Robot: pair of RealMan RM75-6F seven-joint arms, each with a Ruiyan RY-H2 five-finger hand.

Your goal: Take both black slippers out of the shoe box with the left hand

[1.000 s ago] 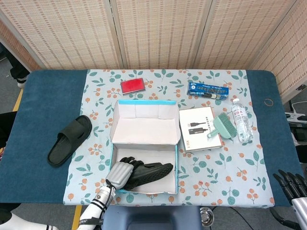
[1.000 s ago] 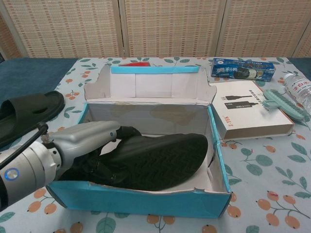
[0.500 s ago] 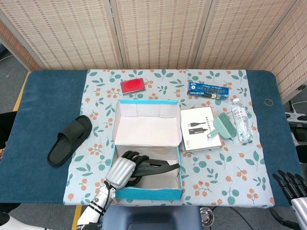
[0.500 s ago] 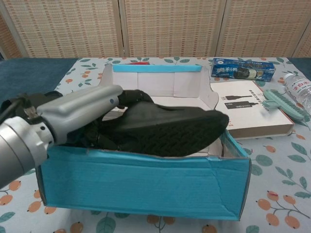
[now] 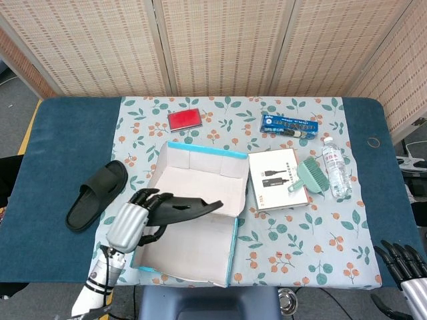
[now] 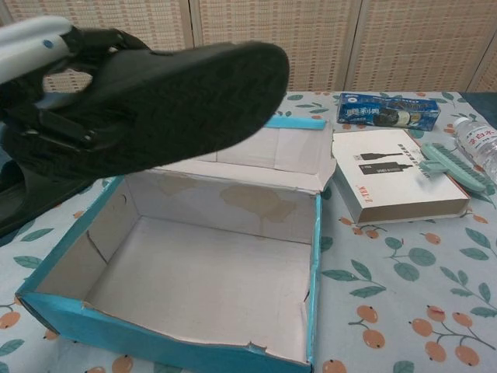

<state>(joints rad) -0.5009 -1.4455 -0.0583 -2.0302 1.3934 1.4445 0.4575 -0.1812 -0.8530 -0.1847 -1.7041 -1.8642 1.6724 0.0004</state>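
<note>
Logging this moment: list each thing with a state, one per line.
shoe box: open, empty, lid flap up.
held slipper: lifted clear above the box, gripped.
other slipper: out, lying on the table.
left hand: grips the held slipper.
right hand: holds nothing, fingers apart.
water bottle: lying down, capped.

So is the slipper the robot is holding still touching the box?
Apart. The chest view shows the slipper gripped in the left hand, lifted above the shoe box, whose floor lies bare.
</note>
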